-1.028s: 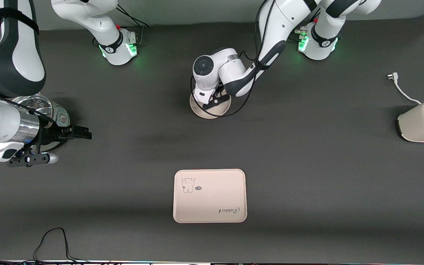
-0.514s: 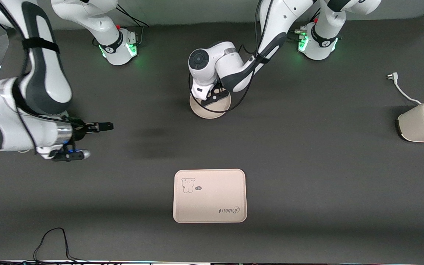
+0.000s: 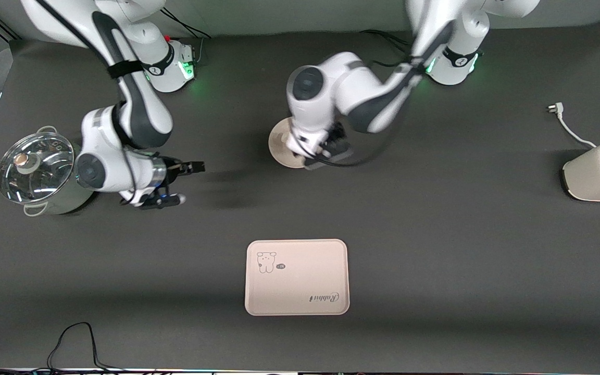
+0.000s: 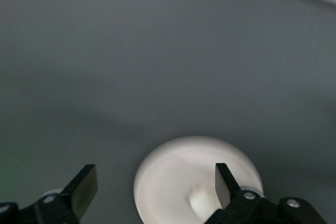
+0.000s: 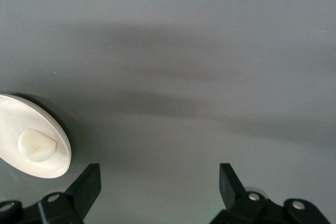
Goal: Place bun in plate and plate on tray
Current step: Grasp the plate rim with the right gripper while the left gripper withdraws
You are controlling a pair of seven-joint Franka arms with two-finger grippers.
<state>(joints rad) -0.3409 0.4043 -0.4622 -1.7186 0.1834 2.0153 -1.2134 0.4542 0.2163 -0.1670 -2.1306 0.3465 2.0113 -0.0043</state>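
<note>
Both arms have shifted; bun (image 5: 37, 145) apparently lies in plate (image 3: 281, 148); both end effectors spread, empty.

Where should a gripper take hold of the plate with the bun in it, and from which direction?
Probably by the raised rim of the plate, coming from above with one finger inside and one outside. The dish lies flat and shallow, wider than open fingers, and the bun sits mid-plate, leaving the rim bare. The left gripper, open, is over it.
</note>
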